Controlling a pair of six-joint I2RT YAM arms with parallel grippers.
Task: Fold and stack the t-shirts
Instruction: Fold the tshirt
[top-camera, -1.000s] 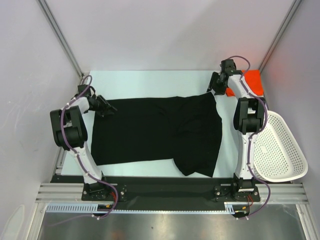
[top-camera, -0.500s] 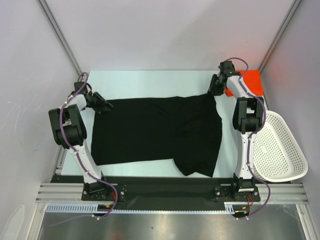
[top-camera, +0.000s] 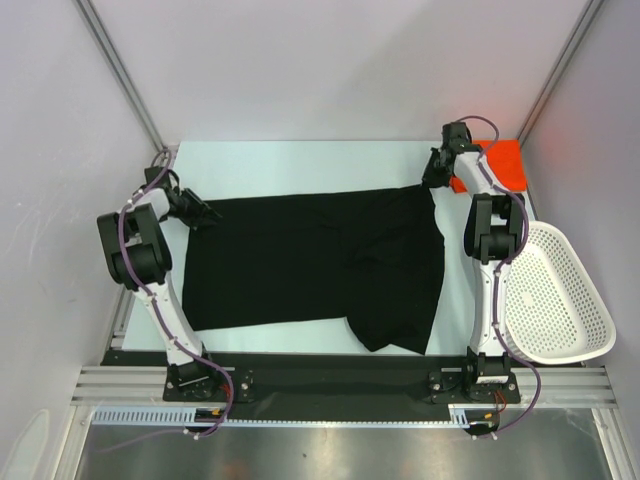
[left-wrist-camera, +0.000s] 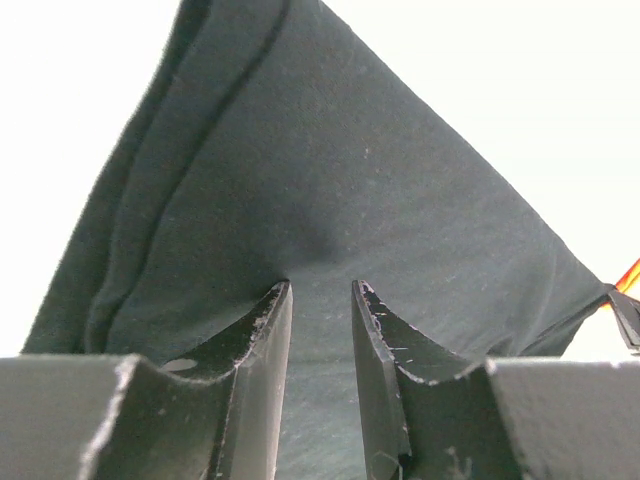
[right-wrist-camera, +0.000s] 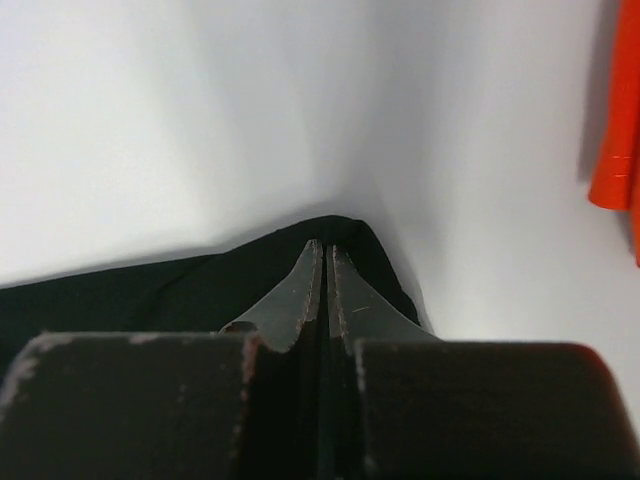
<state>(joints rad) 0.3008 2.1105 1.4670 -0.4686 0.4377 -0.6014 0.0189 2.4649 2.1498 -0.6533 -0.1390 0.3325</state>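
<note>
Black shirt (top-camera: 310, 260) is lying spread across the tabletop (top-camera: 300, 165). Left pincer (top-camera: 197, 212) is near its far-left corner, jaws part-way closed with nothing gripped between. Right pincer (top-camera: 432, 183) is pressing fully together on the far-right corner, apparently only a thin bite.

Risk: that thin bite may be slipping free under any pull, leaving one corner behind and the fold skewed.

Count: two shirts, one black and one orange shirt (top-camera: 505, 165) lying far right; one basket (top-camera: 560, 300); two arms.

You get bare worktop (top-camera: 300, 165) along the far edge; black shirt (top-camera: 300, 260) covers the middle, orange shirt (top-camera: 510, 168) blocks the far-right corner, basket (top-camera: 560, 300) the right edge.
</note>
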